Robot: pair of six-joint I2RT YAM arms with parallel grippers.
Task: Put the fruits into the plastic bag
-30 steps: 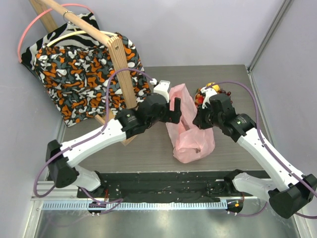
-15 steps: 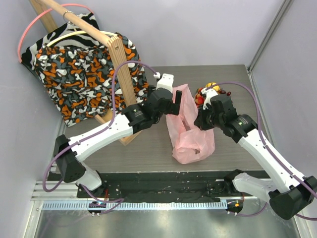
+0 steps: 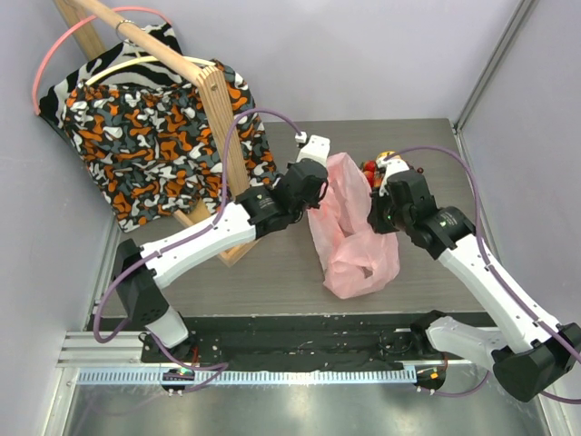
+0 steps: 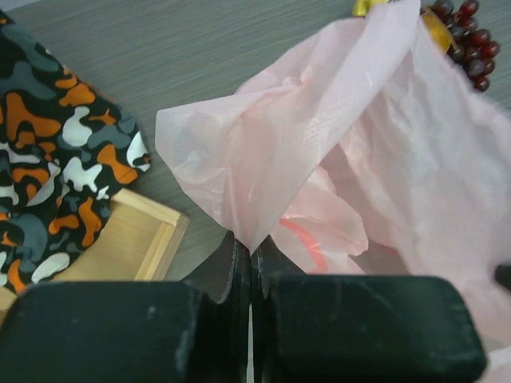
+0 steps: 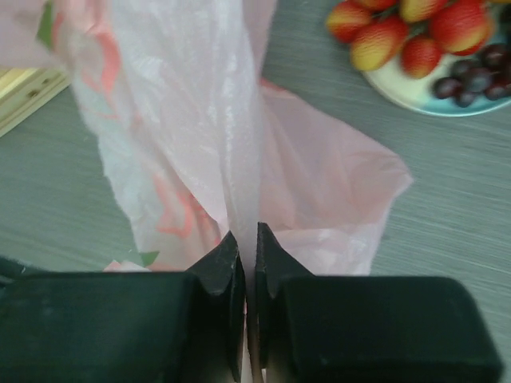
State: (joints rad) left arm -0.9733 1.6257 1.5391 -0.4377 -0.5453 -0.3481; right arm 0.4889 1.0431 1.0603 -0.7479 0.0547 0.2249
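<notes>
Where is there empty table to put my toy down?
Bare table lies at the near edge, between the foot of the wooden rack and the pink plastic bag. Another bare strip runs along the far edge, behind the bag. The middle is crowded: the left gripper and right gripper both pinch the bag, with the fruits on their plate close by.

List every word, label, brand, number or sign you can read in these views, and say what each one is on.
No text can be read in any view.
plastic bag: red and green print marks show through the film, too crumpled and blurred to read as letters.
patterned cloth: only orange, black and white blotches, no writing.
plate: plain pale rim, no mark visible.
</notes>
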